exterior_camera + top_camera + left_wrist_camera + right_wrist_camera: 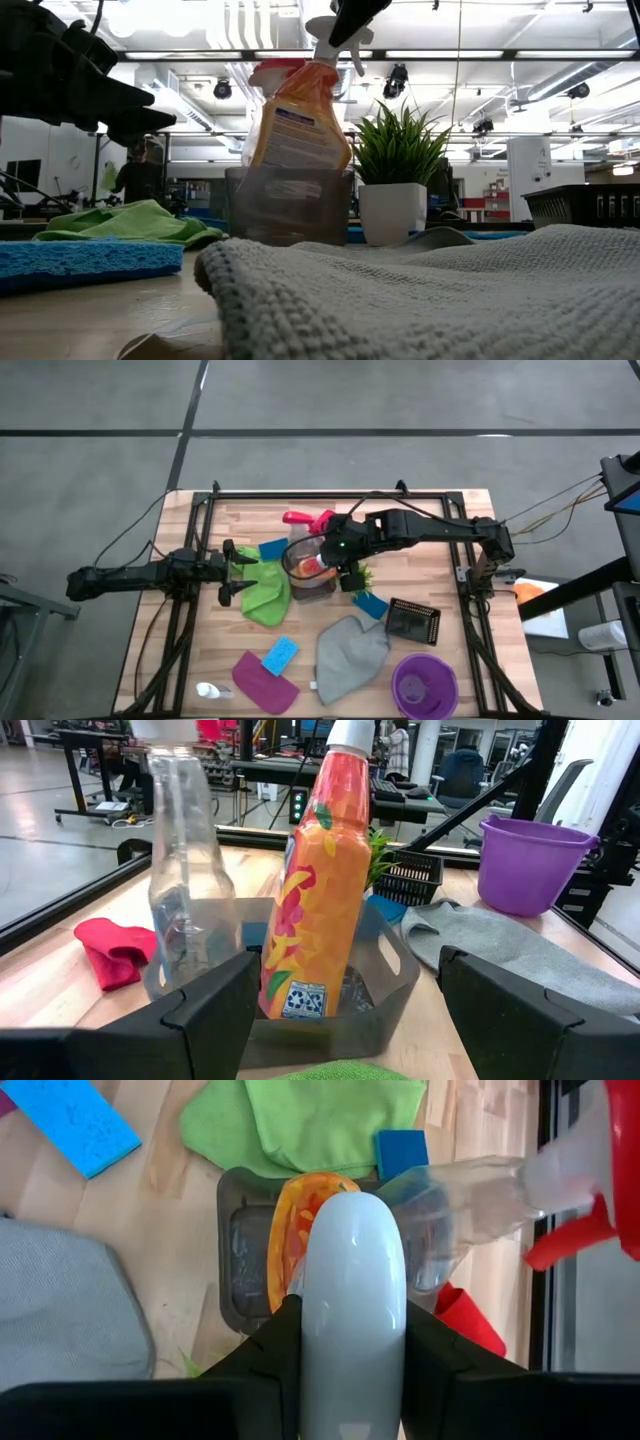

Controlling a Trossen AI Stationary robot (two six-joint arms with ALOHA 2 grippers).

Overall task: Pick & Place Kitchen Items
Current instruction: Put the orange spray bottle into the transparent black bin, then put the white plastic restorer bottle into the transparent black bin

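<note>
An orange spray bottle [300,1220] with a white trigger head stands in a grey bin [310,585] at the table's middle. A clear spray bottle [185,870] with a red trigger [570,1240] stands in the bin beside it. My right gripper [335,550] is over the bin, shut on the orange bottle's head. My left gripper [238,573] waits open at the table's left, level, facing the bin, above a green cloth [265,592]. Blue sponges [280,655] [370,604] [272,548], a grey cloth [350,655] and a magenta cloth [265,682] lie on the table. My right gripper pinches the orange bottle's white trigger head [352,1260] between its two fingers [275,1345], one on each side. The fingers come from above, slanting down from the table's right. The bottle stands nearly upright, leaning a little, its base in the grey bin [390,970].
A small green plant in a white pot [395,190] stands just right of the bin. A black basket [413,622] and a purple bucket [425,685] sit at the near right. A red cloth [115,950] lies behind the bin. A small clear item [207,690] lies near the front left.
</note>
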